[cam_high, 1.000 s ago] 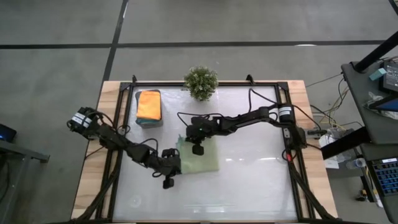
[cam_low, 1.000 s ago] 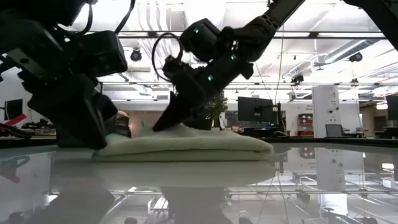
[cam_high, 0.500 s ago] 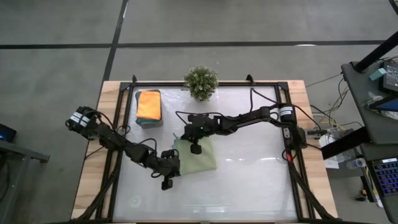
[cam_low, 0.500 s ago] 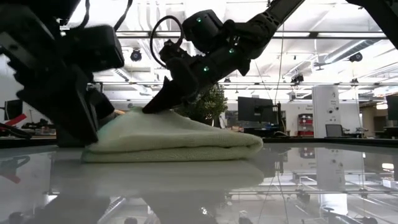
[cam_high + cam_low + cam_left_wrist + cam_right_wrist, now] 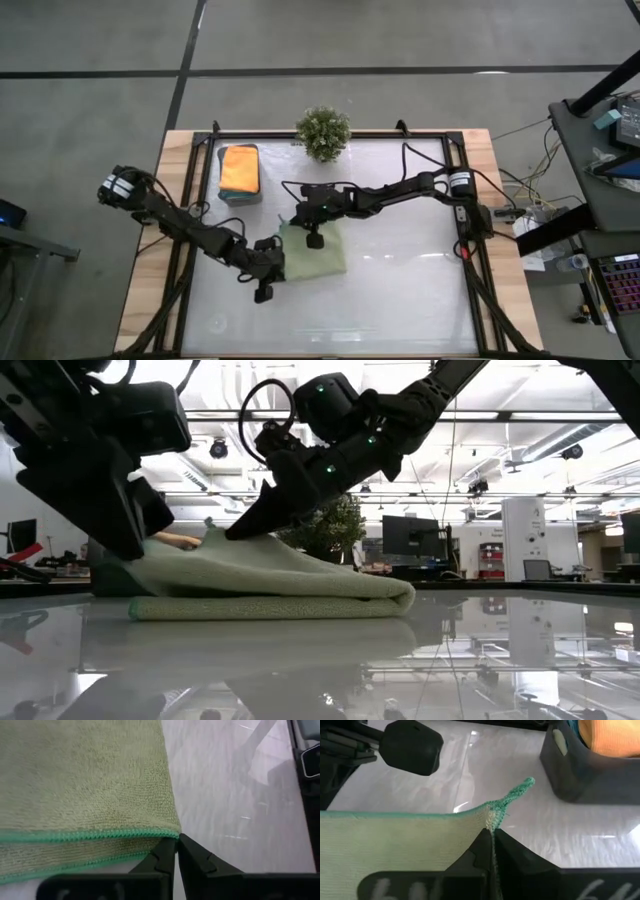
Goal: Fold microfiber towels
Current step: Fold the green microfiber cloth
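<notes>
I'm pinching the sage-green towel (image 5: 316,255) by two corners, left pincer (image 5: 176,851) and right pincer (image 5: 492,831) both clamped shut; thin grips, so either corner is risking slipping loose mid-table.

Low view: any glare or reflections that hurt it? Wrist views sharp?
Low view: the glossy white tabletop mirrors the pale sage-green microfiber towel and the ceiling lights; both arms are backlit, nearly silhouettes. Left wrist view: towel weave crisp, glare streaks on the table. Right wrist view: the dark grey rectangular tray slightly soft.
</notes>
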